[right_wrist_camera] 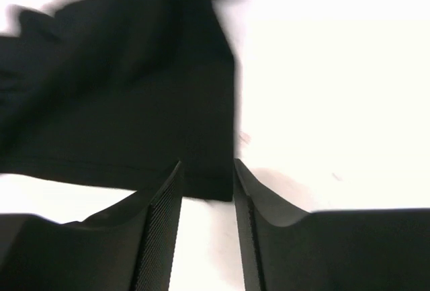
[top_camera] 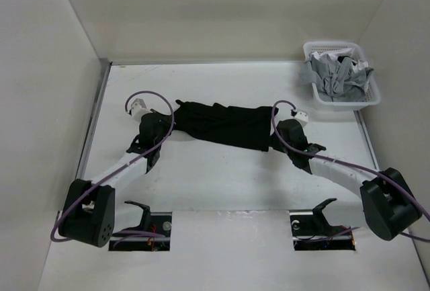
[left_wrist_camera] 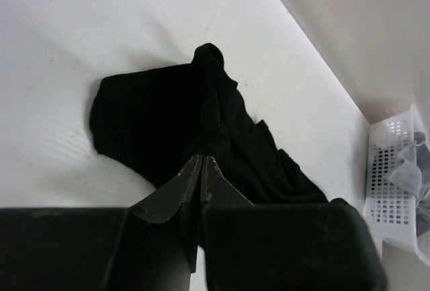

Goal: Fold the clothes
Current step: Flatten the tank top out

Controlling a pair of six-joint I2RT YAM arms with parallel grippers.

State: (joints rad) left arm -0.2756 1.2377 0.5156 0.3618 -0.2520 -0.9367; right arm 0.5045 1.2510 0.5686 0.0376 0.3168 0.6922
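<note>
The clothes, a black T-shirt, lie bunched in a long strip across the middle of the white table. My left gripper is at the strip's left end. In the left wrist view it is shut, its tips pinched into the black fabric. At the strip's right end sits my right gripper. Its wrist view shows it open, with a hemmed corner of the shirt lying just between the fingertips, which do not press on it.
A white plastic basket with light grey and white garments stands at the back right; the left wrist view shows the basket too. White walls close in the table on three sides. Two cut-outs with arm mounts lie at the near edge.
</note>
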